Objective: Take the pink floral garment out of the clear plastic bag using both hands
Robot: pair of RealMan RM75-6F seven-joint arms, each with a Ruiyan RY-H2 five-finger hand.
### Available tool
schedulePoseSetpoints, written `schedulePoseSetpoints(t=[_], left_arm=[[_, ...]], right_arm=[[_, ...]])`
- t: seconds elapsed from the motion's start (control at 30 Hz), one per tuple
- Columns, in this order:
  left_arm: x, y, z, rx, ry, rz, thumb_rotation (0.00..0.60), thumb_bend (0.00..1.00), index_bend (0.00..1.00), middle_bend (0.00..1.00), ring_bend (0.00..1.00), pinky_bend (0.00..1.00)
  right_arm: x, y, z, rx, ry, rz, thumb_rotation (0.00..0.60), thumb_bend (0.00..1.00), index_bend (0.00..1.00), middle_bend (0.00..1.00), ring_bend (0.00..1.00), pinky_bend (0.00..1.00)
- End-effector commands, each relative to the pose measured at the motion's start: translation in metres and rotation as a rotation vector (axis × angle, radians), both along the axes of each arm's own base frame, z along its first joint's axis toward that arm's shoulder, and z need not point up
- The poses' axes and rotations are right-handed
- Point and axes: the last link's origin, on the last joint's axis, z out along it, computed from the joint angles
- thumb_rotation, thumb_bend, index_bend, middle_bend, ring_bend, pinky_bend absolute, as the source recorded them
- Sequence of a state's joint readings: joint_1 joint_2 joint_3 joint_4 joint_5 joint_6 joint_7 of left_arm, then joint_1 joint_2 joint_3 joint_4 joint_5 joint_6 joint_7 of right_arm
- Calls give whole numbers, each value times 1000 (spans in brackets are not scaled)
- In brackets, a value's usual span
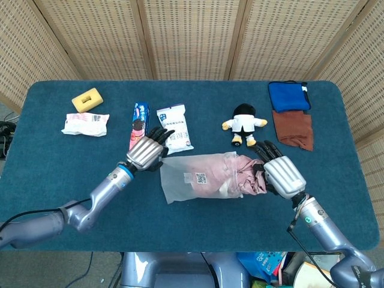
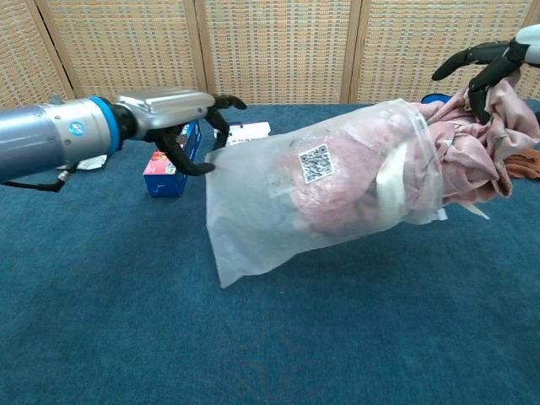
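We note the clear plastic bag [image 1: 195, 179] stretched sideways between both hands, lifted off the blue table [image 1: 54, 174] in the chest view. The left hand [image 1: 146, 152] pinches the bag's closed end; the right hand [image 1: 282, 174] grips the pink floral garment [image 1: 247, 180], bunched and partly out of the bag's mouth. Snack packets [image 1: 175, 128] lie just behind; the near table edge is well apart.

Above the table [image 1: 54, 174], the plastic bag [image 1: 192, 179] is held between both hands, garment [image 1: 249, 177] protruding rightward; cookie box [image 1: 137, 120] behind the left hand [image 1: 144, 153]
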State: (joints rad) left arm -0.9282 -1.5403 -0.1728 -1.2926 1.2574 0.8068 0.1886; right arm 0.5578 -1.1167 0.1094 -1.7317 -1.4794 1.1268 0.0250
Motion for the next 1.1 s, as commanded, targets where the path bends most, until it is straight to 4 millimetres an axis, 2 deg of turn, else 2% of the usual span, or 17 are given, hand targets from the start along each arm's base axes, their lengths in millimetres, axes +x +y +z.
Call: schedulePoseSetpoints(t=[0.03, 0.37, 0.5, 0.73, 0.97, 1.0, 1.03, 1.07, 1.1], left_arm=[[-27, -2, 26, 33, 3, 34, 600, 415, 629, 0, 0, 0], [-111, -4, 106, 148, 86, 143, 600, 415, 629, 0, 0, 0], [-136, -8, 130, 177, 99, 190, 600, 415, 629, 0, 0, 0], [-171, -18, 151, 189, 164, 254, 600, 415, 629, 0, 0, 0], [-188, -23, 159, 197, 201, 304, 600, 416, 626, 0, 0, 0], [-190, -24, 160, 197, 210, 311, 600, 417, 596, 0, 0, 0], [-194, -25, 160, 193, 221, 324, 600, 417, 502, 0, 0, 0], [-196, -26, 161, 186, 230, 338, 600, 418, 387, 0, 0, 0], [-199, -27, 161, 180, 239, 354, 600, 410, 207, 0, 0, 0]], right_arm=[[0, -1, 4, -13, -2, -5, 600, 813, 726, 146, 0, 0], [-6, -6, 15, -52, 13, -34, 600, 812, 726, 147, 0, 0], [-10, -7, 17, -57, 23, -46, 600, 812, 726, 148, 0, 0], [-17, -4, 14, -52, 45, -54, 600, 813, 726, 149, 0, 0], [-20, -1, 11, -52, 56, -48, 600, 813, 726, 149, 0, 0], [-20, -1, 11, -53, 59, -47, 600, 813, 726, 149, 0, 0], [-21, -1, 10, -54, 63, -45, 600, 813, 726, 148, 0, 0], [-21, 0, 10, -55, 64, -45, 600, 813, 724, 142, 0, 0], [-21, 0, 9, -55, 66, -47, 600, 753, 668, 113, 0, 0]])
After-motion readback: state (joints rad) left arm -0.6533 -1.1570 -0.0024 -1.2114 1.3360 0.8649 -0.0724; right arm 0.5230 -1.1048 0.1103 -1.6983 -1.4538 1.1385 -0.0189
